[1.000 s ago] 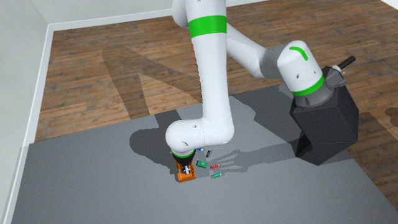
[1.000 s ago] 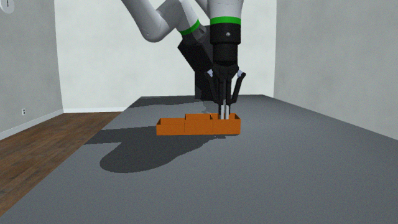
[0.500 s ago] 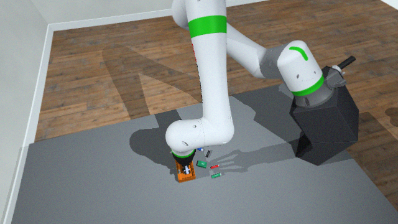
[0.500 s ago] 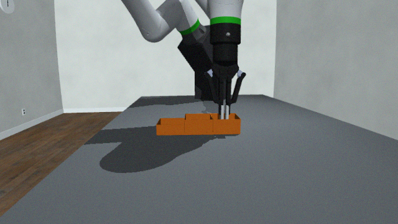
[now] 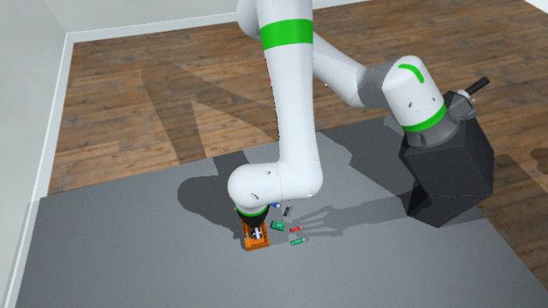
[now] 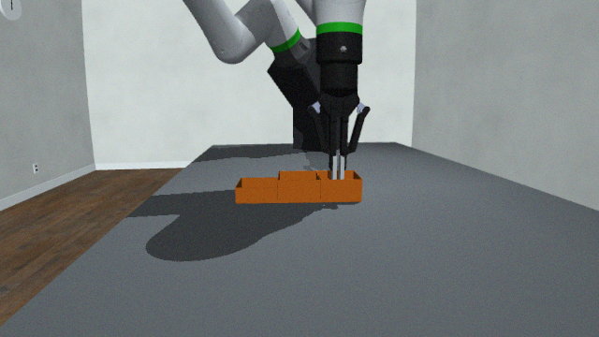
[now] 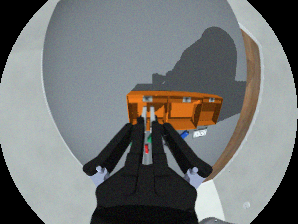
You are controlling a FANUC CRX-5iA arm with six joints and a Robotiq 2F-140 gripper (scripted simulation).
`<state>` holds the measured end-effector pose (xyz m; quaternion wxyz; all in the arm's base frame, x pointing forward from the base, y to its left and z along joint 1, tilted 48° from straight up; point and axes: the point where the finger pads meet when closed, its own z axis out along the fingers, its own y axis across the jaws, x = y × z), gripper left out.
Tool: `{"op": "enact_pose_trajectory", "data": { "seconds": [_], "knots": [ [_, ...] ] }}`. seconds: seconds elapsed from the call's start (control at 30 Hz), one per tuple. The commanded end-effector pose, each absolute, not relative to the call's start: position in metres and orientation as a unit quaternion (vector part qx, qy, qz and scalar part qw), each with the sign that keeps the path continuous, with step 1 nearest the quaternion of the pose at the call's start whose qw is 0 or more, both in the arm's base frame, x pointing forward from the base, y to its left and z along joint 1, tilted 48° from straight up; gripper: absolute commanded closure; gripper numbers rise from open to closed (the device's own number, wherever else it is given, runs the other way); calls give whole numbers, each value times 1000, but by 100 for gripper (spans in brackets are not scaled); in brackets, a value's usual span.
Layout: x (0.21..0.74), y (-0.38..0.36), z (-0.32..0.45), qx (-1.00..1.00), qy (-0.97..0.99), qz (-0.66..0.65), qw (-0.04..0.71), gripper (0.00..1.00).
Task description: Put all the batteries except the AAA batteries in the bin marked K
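Arm (image 5: 295, 107) (image 6: 340, 11) bent at elbow, reaching in from dark pedestal (image 5: 454, 171) (image 6: 305, 133) at desk's (image 5: 128, 265) (image 6: 374, 271) (image 7: 90, 50) far right corner, top view. Wrist (image 5: 253, 184) (image 6: 340, 47) in from far edge, well apart from left edge. Tool (image 5: 257, 234) (image 6: 338, 178) (image 7: 148, 111) points straight down, nearly upright. Fingers (image 6: 334, 168) closed to a narrow slit, side by side, nothing gripped.

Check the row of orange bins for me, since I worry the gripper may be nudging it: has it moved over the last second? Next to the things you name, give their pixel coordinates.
No, the row of orange bins (image 5: 266, 245) (image 6: 299, 191) (image 7: 173, 95) shows no visible shift against the table edge in the exterior view.
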<state>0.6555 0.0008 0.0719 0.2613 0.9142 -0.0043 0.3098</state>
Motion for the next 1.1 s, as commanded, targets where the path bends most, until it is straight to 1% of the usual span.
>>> {"op": "enact_pose_trajectory", "data": {
  "seconds": [0.0,0.57,0.83,1.07],
  "knots": [
    [654,2,74,914,-4,310,261,95],
    [643,12,87,914,-4,310,261,95],
    [625,27,108,914,-4,310,261,95],
    [620,31,114,914,-4,310,261,95]
  ]
}}
